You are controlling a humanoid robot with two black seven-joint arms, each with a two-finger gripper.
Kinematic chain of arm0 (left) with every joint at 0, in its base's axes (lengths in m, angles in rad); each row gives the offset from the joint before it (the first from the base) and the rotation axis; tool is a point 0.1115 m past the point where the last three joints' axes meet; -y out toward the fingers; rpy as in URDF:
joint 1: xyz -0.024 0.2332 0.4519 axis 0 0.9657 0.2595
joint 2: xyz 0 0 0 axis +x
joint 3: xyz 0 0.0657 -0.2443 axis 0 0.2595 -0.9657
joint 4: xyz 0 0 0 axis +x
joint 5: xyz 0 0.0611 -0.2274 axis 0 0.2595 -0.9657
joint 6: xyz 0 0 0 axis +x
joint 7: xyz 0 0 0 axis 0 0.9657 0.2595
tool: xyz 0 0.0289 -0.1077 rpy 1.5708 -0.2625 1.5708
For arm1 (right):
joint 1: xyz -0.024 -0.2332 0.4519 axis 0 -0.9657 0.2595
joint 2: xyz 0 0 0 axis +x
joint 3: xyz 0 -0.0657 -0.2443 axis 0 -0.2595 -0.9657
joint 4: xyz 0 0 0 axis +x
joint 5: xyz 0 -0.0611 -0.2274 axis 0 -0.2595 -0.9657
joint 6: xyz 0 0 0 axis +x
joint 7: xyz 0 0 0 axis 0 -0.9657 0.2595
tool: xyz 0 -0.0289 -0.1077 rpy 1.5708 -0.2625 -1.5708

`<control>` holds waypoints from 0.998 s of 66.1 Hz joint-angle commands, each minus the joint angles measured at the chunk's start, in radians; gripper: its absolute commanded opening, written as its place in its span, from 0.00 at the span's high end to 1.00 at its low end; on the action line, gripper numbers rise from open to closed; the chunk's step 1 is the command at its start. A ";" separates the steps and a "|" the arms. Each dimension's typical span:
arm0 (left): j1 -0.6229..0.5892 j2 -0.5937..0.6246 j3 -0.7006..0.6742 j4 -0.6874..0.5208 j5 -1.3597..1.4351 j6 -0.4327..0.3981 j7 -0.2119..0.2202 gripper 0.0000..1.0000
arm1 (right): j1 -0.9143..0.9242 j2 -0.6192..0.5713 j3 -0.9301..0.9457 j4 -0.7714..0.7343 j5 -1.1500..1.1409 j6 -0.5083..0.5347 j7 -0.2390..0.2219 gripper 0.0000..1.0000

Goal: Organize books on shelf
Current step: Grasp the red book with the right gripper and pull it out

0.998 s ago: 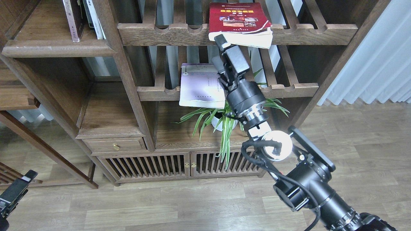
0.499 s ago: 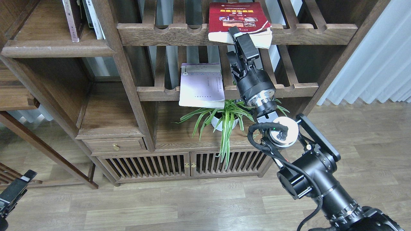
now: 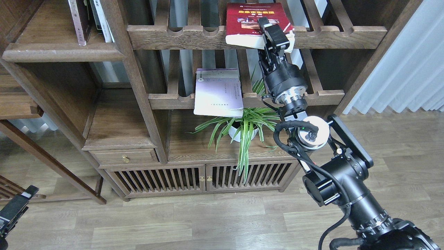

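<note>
Red book [image 3: 248,19] on upper slatted rack [image 3: 173,34], right hand [image 3: 272,33] at its front edge, grip unclear

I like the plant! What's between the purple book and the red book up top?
In the head view, the slatted rack's front rail and open gaps separate the red book from the lavender book.

The right arm [image 3: 347,194] is matte black, built of thick cylindrical joints; a polished silver ring bands the wrist, and a white round disc with a small green light sits below it; black cables loop loosely past the disc; a flat black plate flanks the elbow; the right gripper [image 3: 272,29] is blocky, black with black tips
</note>
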 commanded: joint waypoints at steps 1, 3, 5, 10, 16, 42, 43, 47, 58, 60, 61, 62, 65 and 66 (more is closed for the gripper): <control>0.005 0.000 -0.002 0.000 0.000 0.000 0.000 0.00 | -0.007 0.000 -0.008 -0.003 0.003 0.031 -0.017 0.97; 0.009 -0.001 -0.002 0.000 0.000 0.000 -0.001 0.00 | -0.009 0.000 -0.012 -0.005 0.003 0.034 -0.026 0.97; 0.011 -0.005 -0.002 0.000 -0.001 0.000 -0.001 0.00 | -0.009 0.000 -0.014 -0.005 0.003 0.039 -0.039 0.97; 0.009 -0.031 -0.002 0.003 0.000 0.000 -0.001 0.00 | -0.007 0.000 -0.011 0.003 0.004 0.050 -0.053 0.97; -0.002 -0.038 -0.002 0.008 0.000 0.000 0.000 0.00 | -0.009 0.000 0.000 0.031 0.010 0.100 -0.053 0.97; -0.164 -0.043 0.035 0.121 -0.026 0.000 0.003 0.00 | -0.266 -0.081 0.077 0.163 0.053 0.329 -0.060 0.97; -0.182 -0.047 0.047 0.121 -0.029 0.000 0.002 0.00 | -0.288 -0.107 0.077 0.170 0.064 0.355 -0.060 0.97; -0.216 -0.067 0.078 0.121 -0.035 0.000 0.002 0.00 | -0.334 -0.152 0.077 0.181 0.089 0.407 -0.063 0.97; -0.311 -0.156 0.172 0.121 -0.040 0.000 0.003 0.00 | -0.535 -0.311 0.069 0.186 0.182 0.529 -0.122 0.97; -0.328 -0.176 0.195 0.121 -0.040 0.000 0.003 0.00 | -0.576 -0.331 0.075 0.184 0.190 0.529 -0.143 0.97; -0.331 -0.179 0.199 0.121 -0.040 0.000 0.003 0.00 | -0.584 -0.334 0.077 0.184 0.190 0.529 -0.146 0.97; -0.336 -0.184 0.205 0.121 -0.040 0.000 0.003 0.00 | -0.594 -0.337 0.080 0.184 0.191 0.529 -0.151 0.97; -0.342 -0.209 0.238 0.121 -0.040 0.000 0.003 0.00 | -0.640 -0.356 0.083 0.176 0.194 0.529 -0.171 0.97; -0.342 -0.213 0.245 0.121 -0.040 0.000 0.003 0.00 | -0.650 -0.359 0.084 0.173 0.196 0.529 -0.172 0.97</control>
